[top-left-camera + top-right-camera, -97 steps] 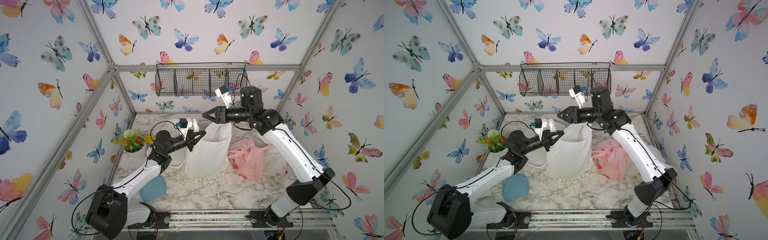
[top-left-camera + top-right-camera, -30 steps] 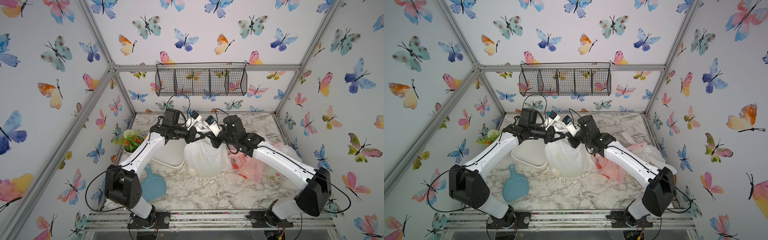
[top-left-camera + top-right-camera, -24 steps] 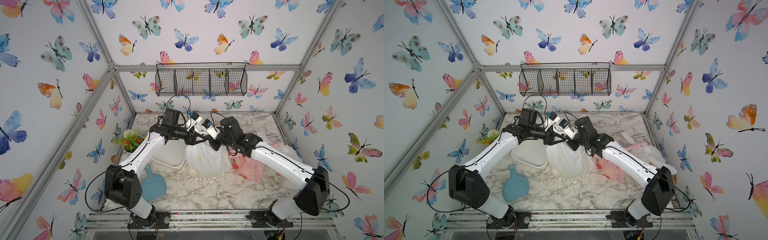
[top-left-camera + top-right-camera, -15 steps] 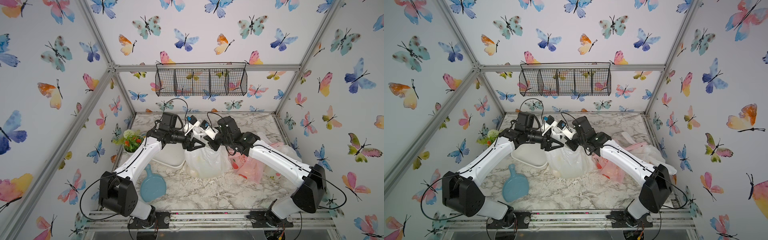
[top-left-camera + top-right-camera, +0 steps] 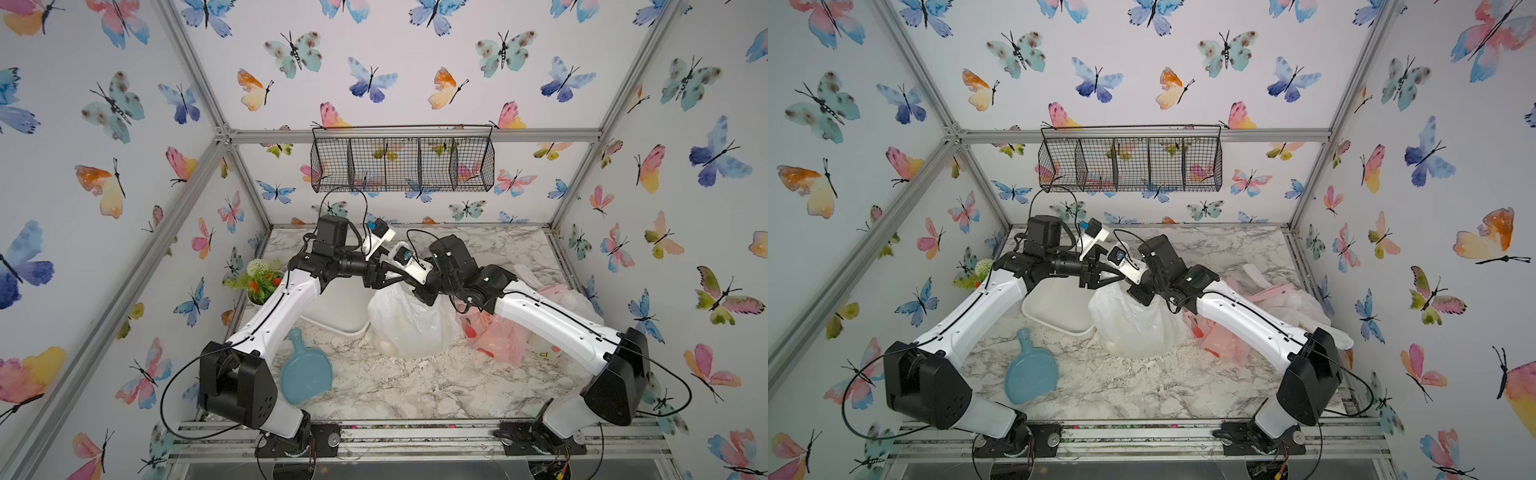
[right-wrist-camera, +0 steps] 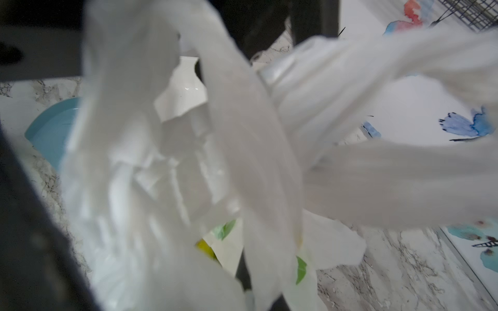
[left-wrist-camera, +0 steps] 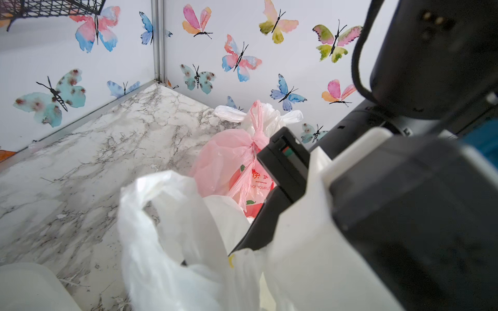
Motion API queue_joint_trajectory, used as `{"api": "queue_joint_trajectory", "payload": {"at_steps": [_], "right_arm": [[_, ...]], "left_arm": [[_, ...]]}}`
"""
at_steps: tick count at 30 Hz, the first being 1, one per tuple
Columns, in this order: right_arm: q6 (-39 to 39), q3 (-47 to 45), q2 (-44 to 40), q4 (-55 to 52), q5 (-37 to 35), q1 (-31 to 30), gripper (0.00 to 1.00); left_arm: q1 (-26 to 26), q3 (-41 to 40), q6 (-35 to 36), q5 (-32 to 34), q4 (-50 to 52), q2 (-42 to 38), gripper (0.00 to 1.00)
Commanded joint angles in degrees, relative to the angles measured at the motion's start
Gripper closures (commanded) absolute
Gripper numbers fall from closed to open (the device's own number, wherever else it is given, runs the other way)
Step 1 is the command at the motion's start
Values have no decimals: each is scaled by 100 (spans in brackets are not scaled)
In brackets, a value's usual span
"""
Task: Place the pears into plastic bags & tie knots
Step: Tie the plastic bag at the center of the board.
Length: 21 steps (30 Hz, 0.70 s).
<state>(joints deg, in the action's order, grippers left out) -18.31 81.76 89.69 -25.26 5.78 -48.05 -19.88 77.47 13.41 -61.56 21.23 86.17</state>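
Sitting beside tray (image 5: 340, 311) edge, white bag (image 5: 409, 324) (pink bag (image 5: 494, 336) opposite), marble (image 5: 415, 386) open frontward.

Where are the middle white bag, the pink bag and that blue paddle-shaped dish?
white bag (image 5: 409, 328): in a top view, on its bulging body.
pink bag (image 7: 223, 161): in the left wrist view, on its rounded side.
blue dish (image 5: 306, 374): in a top view, on its round part.

Two white robot arms meet over a marble tabletop (image 5: 1142, 386). The right gripper (image 5: 1139, 296) pinches the gathered top of a bulging white bag (image 5: 1133, 324). The left gripper (image 5: 1101, 272), jaws parted, sits just beside it. A pink bag (image 5: 1222, 337) lies alongside.
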Motion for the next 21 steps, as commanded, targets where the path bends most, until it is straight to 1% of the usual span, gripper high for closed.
{"api": "queue_joint_trajectory", "payload": {"at_steps": [1,2,5,9,10,11,12,13,14,15,16,18,20,21], "right_arm": [[-67,148,66,-210,89,-46,97],[-65,148,62,-211,94,-48,97],[-65,122,42,-217,77,-46,97],[19,86,-19,-169,67,-46,97],[80,99,-51,-165,83,-53,95],[201,124,-84,-170,69,-39,88],[384,172,-131,-213,-5,-35,72],[532,257,-193,-325,71,19,54],[660,310,-277,-397,258,109,44],[839,323,-400,-382,586,249,35],[1048,315,-516,-343,987,433,31],[1534,420,-586,-295,1632,700,28],[2133,810,-374,-464,1934,854,27],[2437,1165,-145,-697,2036,922,27]], "left_arm": [[19,84,-75,-270,-175,64,51],[26,76,-90,-252,-208,66,56],[28,71,-189,-225,-319,70,66],[43,9,-355,-224,-546,67,84],[45,5,-365,-229,-569,71,89],[45,-10,-373,-214,-589,64,91],[46,-42,-383,-200,-624,47,94],[51,-76,-379,-198,-655,23,96],[54,-119,-376,-195,-691,2,96],[54,-171,-394,-177,-751,-28,97],[63,-219,-432,-150,-831,-40,97],[72,-272,-471,-24,-955,-43,97],[63,-260,-454,219,-990,-6,97],[63,-230,-429,317,-970,23,97]]}}
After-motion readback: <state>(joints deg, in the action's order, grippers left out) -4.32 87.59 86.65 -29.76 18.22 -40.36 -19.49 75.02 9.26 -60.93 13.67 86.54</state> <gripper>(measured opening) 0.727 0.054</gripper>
